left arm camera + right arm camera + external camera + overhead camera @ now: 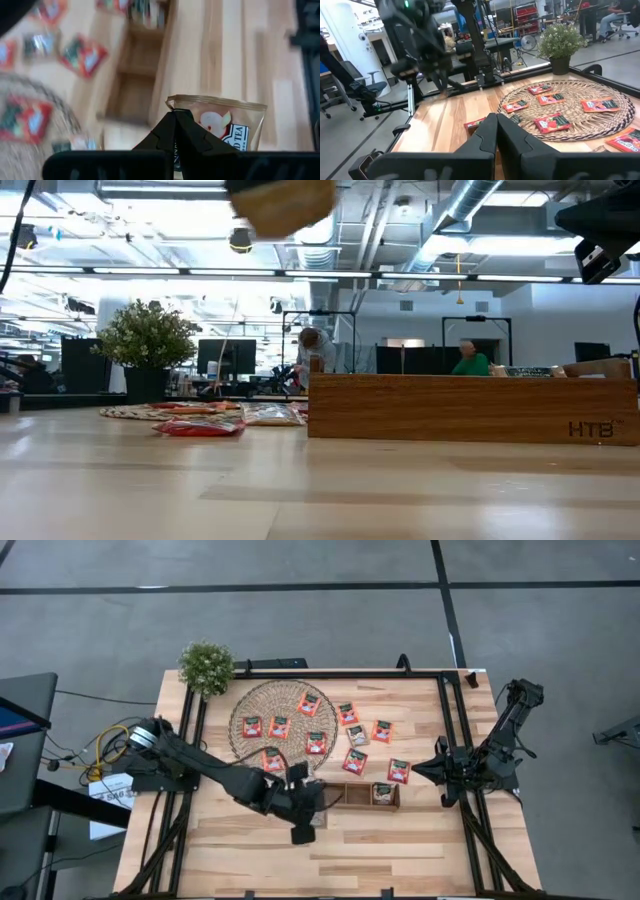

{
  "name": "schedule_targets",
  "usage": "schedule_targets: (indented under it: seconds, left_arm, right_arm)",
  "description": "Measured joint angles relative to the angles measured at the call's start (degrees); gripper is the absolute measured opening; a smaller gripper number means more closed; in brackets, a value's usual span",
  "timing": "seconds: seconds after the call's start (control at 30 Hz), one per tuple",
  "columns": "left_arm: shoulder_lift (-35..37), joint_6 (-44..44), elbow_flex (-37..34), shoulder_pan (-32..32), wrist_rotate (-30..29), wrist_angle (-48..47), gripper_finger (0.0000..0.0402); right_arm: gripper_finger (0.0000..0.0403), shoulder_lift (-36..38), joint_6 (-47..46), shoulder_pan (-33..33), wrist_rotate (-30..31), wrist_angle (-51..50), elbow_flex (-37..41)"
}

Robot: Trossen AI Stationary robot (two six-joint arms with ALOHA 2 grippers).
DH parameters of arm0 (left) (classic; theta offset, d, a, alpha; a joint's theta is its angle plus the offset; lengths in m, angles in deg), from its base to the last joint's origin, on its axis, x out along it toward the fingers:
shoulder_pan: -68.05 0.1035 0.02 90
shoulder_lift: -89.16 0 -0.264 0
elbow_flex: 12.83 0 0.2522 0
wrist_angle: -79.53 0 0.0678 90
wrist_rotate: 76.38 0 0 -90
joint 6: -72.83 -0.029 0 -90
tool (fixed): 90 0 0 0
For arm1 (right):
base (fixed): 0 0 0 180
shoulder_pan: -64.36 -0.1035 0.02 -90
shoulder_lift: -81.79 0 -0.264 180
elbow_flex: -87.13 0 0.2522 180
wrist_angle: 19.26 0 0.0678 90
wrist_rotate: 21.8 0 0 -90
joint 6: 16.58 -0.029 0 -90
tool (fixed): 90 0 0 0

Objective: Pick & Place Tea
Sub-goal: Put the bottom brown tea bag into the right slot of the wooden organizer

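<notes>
My left gripper (175,116) is shut on a pale brownish tea sachet (225,120) printed with "TEA". It hangs in the air just off the left end of the brown wooden tray (362,793); in the low view the sachet (282,204) shows as a blur high above the table. Several red tea sachets lie flat on the round woven mat (262,700) and on the wood right of it, such as one (399,771). A pale sachet (382,793) lies in the tray's right compartment. My right gripper (496,125) waits shut at the table's right edge. My left gripper pinches the pale sachet between its two fingers near one side edge (186,111). Most of the sachet sticks out beyond and beside the fingertips. The fingers slant down from the table's left side. The sachet is lifted clear of the table, with its sealed edge (215,101) right by the fingertips.
A small potted plant (206,666) stands at the mat's far left. A black metal frame (440,690) runs along the table's sides. Bare wood lies in front of the tray toward the near edge. People sit at desks in the room beyond.
</notes>
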Motion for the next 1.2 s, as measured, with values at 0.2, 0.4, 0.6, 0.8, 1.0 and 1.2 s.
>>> schedule_targets:
  seconds: [0.2, 0.4, 0.6, 0.8, 1.0, 1.2]
  left_arm:
    - [-4.77, -8.12, 11.42, 1.87, -4.61, 1.52, 0.0]
    - [-11.71, -14.91, 21.34, 4.19, -9.07, 1.07, 0.0]
    - [-15.48, -19.57, 26.5, 5.98, -11.42, 1.98, 0.0]
    - [-15.94, -21.42, 26.94, 6.27, -12.71, 5.53, 0.0]
    - [-18.34, -22.58, 27.02, 6.34, -17.55, 12.51, 0.0]
    - [-21.53, -27.9, 26.96, 6.36, -23.2, 20.31, 0.0]
  right_arm:
    - [0.0001, -0.01, 0.02, 0.0, 0.07, -0.18, 0.0]
    - [0.0001, 0.0, 0.02, 0.0, 0.07, -0.41, 0.0]
    - [0.0001, -0.01, -0.07, 0.0, 0.06, -0.16, 0.0]
    - [0.0001, -0.01, -0.29, 0.0, -0.11, 2.75, 0.0]
    - [0.0001, 0.03, -2.47, 0.0, 0.5, 5.47, -0.04]
    - [0.0001, 0.03, -2.28, 0.0, 1.43, 8.4, -0.04]
